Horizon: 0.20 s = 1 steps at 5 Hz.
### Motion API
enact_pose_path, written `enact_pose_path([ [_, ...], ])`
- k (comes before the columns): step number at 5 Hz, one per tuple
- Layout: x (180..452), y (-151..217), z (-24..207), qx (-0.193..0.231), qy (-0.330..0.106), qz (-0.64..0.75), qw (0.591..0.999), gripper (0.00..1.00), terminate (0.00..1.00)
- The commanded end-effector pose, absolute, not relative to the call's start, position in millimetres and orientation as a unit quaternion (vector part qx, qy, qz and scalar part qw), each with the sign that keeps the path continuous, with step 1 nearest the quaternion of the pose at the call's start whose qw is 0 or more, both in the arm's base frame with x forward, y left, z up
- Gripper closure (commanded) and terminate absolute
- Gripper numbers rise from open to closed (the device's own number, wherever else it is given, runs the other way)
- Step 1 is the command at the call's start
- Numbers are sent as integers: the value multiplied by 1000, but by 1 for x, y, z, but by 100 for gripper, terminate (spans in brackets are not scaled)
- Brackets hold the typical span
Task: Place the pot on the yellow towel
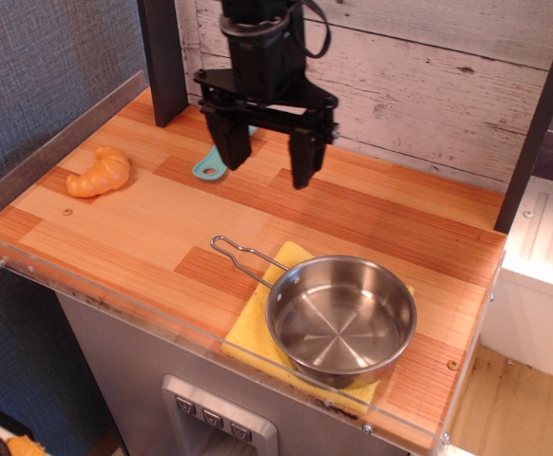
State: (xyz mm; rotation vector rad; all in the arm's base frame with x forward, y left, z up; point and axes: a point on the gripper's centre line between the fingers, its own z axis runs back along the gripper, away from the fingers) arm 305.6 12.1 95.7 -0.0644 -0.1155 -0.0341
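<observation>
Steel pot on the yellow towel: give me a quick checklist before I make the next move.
1. Shiny round stainless-steel pot sits on the bright yellow terry towel: ok.
2. Pot upright, opening up: ok.
3. Black gripper free of the pot, jaws open and empty: ok.
4. Pot's wire handle lies flat, reaching off the towel over the wooden counter: ok.
5. Towel flat under the pot: cannot tell, mostly hidden.
6. Teal brush near the fingers: contact cannot tell.
</observation>
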Motion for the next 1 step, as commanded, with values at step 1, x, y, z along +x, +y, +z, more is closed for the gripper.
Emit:
enact_pose_path([
  [1,308,15,111,-32,-79,-18,996,0,100],
])
